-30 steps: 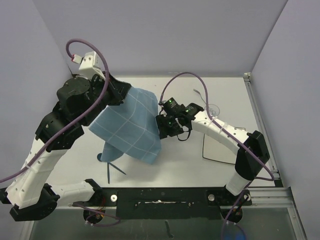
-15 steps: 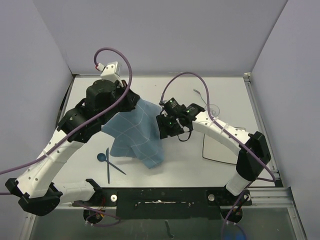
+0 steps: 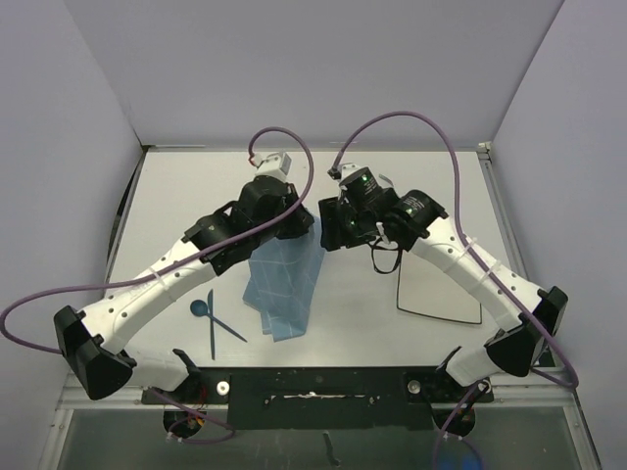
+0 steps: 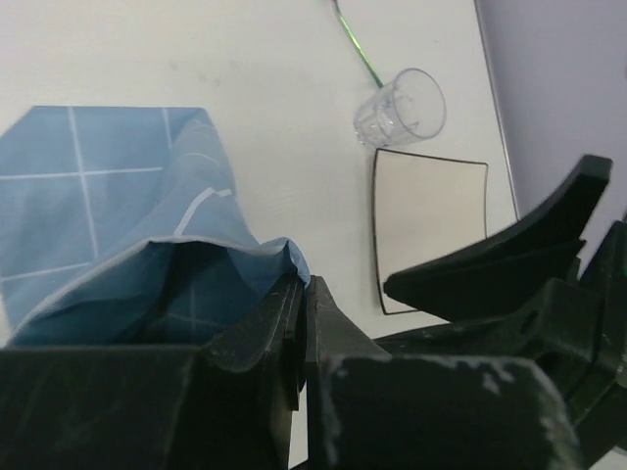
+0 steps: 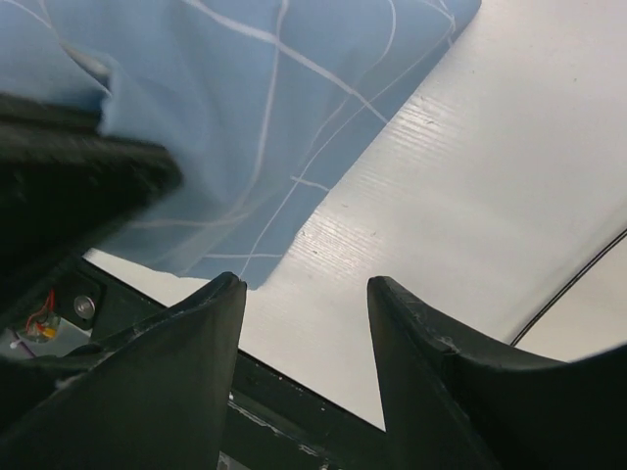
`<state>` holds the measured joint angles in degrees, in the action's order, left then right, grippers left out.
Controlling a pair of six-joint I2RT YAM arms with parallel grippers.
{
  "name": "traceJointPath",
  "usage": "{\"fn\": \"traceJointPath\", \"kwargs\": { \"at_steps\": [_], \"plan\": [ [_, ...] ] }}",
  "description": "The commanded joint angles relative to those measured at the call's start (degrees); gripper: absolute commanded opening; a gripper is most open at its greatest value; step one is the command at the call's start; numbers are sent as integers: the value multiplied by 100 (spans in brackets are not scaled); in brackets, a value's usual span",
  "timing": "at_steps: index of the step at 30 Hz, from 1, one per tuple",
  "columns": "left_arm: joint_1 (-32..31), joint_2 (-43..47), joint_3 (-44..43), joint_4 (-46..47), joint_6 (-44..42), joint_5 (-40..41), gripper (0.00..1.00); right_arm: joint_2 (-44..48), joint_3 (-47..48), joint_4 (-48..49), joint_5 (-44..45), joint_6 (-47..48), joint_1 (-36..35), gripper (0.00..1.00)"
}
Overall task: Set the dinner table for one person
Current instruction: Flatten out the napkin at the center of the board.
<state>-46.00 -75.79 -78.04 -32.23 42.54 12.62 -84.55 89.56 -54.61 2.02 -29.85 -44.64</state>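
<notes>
Between pale walls the white dinner table [image 3: 176,196] is spread before both arms. Mat-laying is judged in hand: the blue cloth mat [image 3: 284,294] is clamped in the left fingers [image 4: 328,333] at mid-table. Next, a free corner should be taken by the right fingers [image 5: 186,333], held apart.
</notes>
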Motion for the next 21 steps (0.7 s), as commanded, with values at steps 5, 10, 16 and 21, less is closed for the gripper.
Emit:
{"fn": "traceJointPath", "kwargs": {
  "at_steps": [5,10,16,21],
  "plan": [
    [-826,-454,28,807,259,-107,0,22,217,-161,148,111,94,54],
    [-1247,-674,314,982,549,-72,0,-17,385,-281,253,182,212,54],
    [-1757,-1055,371,1161,728,22,0,24,916,-597,301,466,773,54],
    [-2302,-1578,-35,1139,690,197,0,-130,1379,-801,250,643,976,54]
  ]
}}
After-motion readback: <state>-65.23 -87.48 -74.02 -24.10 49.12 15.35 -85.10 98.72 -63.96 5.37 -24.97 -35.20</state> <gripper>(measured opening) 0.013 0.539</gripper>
